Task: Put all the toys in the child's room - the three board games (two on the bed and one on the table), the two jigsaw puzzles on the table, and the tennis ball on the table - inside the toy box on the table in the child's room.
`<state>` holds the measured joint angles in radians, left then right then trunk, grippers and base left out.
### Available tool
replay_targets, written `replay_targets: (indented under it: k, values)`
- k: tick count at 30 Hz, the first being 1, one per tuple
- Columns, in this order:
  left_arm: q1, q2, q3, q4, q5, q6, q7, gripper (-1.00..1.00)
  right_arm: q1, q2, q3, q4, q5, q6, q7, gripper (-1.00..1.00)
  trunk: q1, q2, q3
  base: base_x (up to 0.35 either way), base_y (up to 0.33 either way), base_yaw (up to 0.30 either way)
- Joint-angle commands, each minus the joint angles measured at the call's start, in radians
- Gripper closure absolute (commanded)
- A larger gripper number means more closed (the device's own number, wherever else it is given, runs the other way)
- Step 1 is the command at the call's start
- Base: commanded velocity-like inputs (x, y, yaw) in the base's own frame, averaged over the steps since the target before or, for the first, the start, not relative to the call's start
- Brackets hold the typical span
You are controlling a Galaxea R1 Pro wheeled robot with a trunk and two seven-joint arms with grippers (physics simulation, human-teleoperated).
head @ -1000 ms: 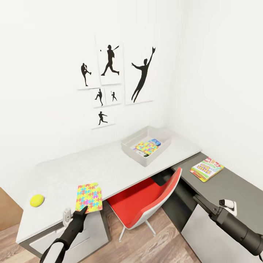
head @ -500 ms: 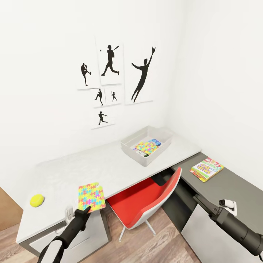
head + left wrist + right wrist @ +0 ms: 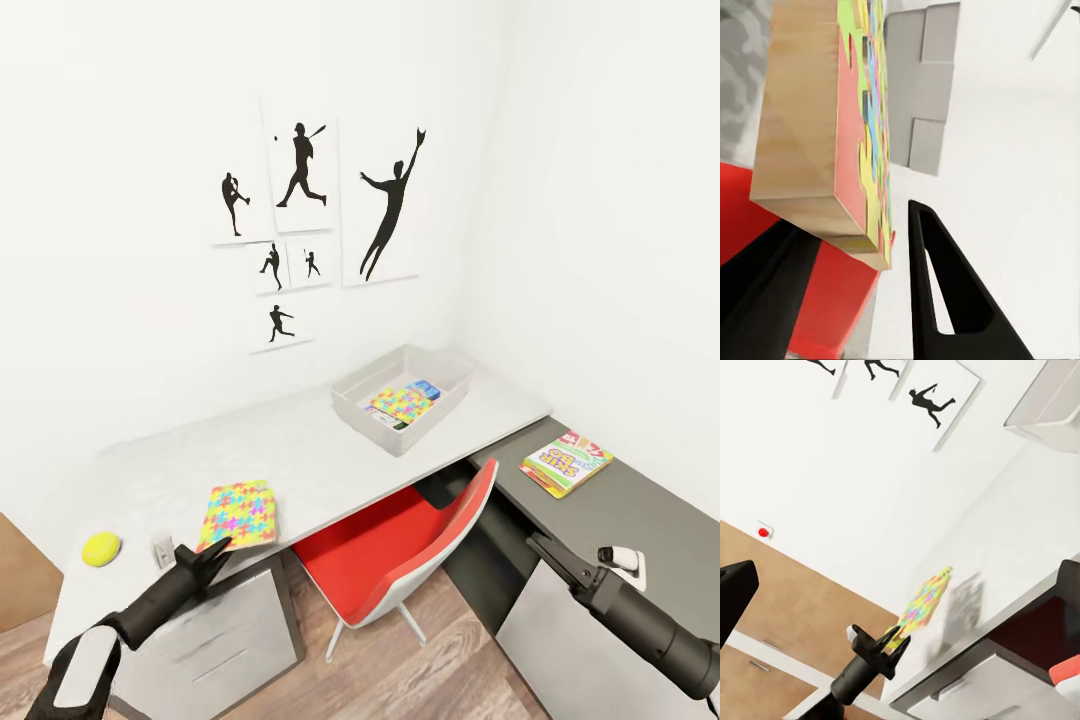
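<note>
My left gripper [image 3: 208, 556] is shut on the near edge of a jigsaw puzzle [image 3: 240, 513], holding it tilted just above the table's [image 3: 300, 455] front edge. In the left wrist view the puzzle [image 3: 862, 135] sits between the black fingers [image 3: 945, 300]. The right wrist view shows the lifted puzzle [image 3: 924, 600] casting a shadow. The tennis ball [image 3: 101, 548] lies left of it. The toy box [image 3: 420, 436] at the back right holds another puzzle [image 3: 400, 403] and a blue board game [image 3: 425, 388]. The SKIP BO board game [image 3: 566, 462] lies on the dark lower section. My right gripper [image 3: 535, 546] hangs open, low at the right.
A red and white swivel chair [image 3: 400, 555] is tucked under the desk between my arms. Drawers [image 3: 220, 630] sit below the left end. Black sports silhouettes [image 3: 300, 165] hang on the white wall. A red wall button [image 3: 763, 532] appears in the right wrist view.
My left arm has dropped lower and swung left. The puzzle in its grip has moved slightly back over the table and lies flatter. The right arm has barely moved.
</note>
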<state>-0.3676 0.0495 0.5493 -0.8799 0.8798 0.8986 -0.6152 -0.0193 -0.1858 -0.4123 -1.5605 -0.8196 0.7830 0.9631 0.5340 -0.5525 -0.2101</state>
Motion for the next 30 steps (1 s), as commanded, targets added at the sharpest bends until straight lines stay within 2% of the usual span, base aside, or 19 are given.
replay_targets:
  k: [1, 11, 17, 25, 30]
  values:
    - [-0.001, 0.012, 0.002, -0.005, -0.004, 0.030, -0.004, 1.00, -0.001, 0.000, 0.000, 0.000, -0.003, 0.006, 0.001, -1.00, 0.000, -0.001, -0.002, 0.000, 0.000, 0.000]
    - [-0.002, 0.097, 0.004, -0.026, -0.002, 0.134, -0.005, 1.00, -0.001, -0.001, -0.006, 0.000, -0.004, 0.007, 0.005, -1.00, 0.000, -0.001, -0.002, 0.000, 0.000, 0.000]
    - [-0.003, 0.132, 0.002, -0.057, 0.007, 0.149, -0.006, 1.00, -0.001, -0.002, -0.006, 0.000, -0.004, 0.006, 0.005, -1.00, 0.000, -0.001, -0.002, 0.000, 0.000, 0.000]
    - [-0.003, 0.137, 0.003, -0.080, 0.009, 0.149, -0.006, 1.00, -0.001, -0.001, -0.007, 0.000, -0.004, 0.006, 0.004, -1.00, 0.000, -0.001, -0.002, 0.000, 0.000, 0.000]
    - [0.001, 0.132, 0.001, -0.172, 0.010, 0.149, -0.006, 1.00, -0.001, -0.001, -0.007, 0.000, -0.004, 0.006, 0.006, -1.00, 0.000, -0.001, -0.002, 0.000, 0.000, 0.000]
